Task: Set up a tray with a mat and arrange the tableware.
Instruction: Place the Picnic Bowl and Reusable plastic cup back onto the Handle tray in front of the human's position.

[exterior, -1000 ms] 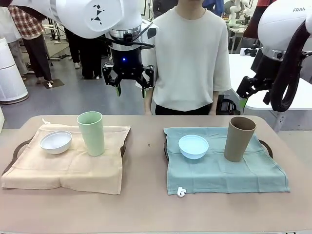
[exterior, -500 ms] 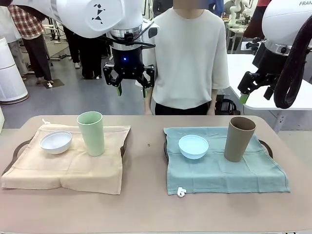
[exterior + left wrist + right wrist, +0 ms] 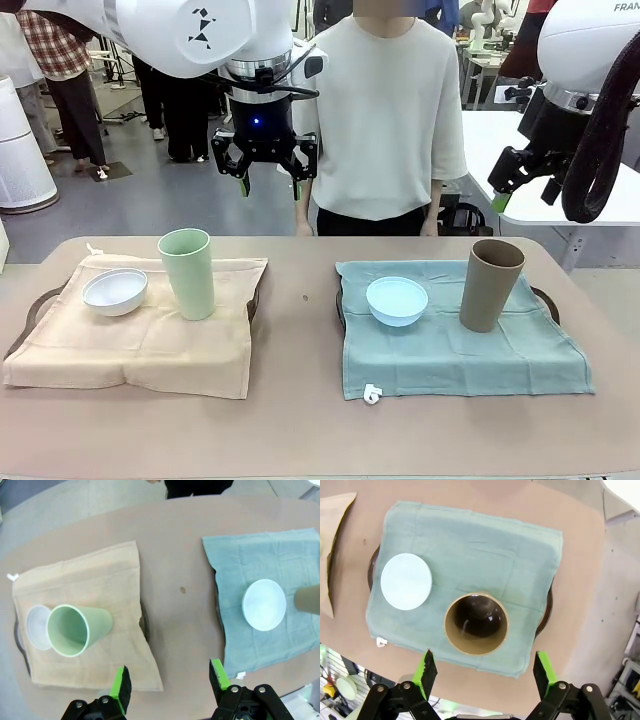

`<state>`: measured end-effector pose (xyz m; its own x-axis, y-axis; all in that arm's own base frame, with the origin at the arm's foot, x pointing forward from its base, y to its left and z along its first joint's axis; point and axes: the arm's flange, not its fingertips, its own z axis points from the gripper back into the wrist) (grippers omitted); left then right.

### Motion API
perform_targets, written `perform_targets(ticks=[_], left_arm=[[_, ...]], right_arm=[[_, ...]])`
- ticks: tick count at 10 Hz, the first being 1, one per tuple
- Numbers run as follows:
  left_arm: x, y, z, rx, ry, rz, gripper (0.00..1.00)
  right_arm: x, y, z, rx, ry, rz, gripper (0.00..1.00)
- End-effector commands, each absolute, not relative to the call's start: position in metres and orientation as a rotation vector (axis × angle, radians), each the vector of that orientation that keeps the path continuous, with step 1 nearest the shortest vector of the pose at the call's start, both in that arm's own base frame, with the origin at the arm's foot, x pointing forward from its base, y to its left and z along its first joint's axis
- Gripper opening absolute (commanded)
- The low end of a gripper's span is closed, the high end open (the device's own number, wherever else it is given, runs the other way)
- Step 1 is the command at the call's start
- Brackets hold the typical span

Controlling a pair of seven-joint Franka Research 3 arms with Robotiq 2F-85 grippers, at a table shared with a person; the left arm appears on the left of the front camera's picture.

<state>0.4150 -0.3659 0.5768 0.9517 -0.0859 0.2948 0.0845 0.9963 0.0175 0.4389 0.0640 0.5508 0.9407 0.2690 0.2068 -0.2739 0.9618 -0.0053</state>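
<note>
both grippers hang spread and empty above the table; the tall tan cup [image 3: 490, 285] right of the light blue bowl [image 3: 397, 300] could tip if the right gripper [image 3: 485, 672] descends off-centre

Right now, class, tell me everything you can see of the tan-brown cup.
The tan-brown cup is tall and handleless, matte like plastic, slightly wider at the rim. It stands upright and empty on the blue-green mat, at the robot's right of the light blue bowl, apart from it. Only the mat touches it.
</note>
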Motion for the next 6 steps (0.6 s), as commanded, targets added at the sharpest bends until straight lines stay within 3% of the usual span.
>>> perform_targets(ticks=[1, 2, 6], left_arm=[[0.416, -0.363, 0.578, 0.004, -0.300, -0.087, 0.82], [0.415, -0.366, 0.577, 0.005, -0.300, -0.087, 0.82], [0.409, -0.207, 0.580, -0.145, -0.146, 0.042, 0.82]], right_arm=[[0.439, 0.064, 0.551, 0.024, -0.208, 0.277, 1.00], [0.427, 0.068, 0.548, 0.012, -0.172, 0.229, 1.00], [0.396, 0.036, 0.530, 0.036, -0.124, 0.137, 1.00]])
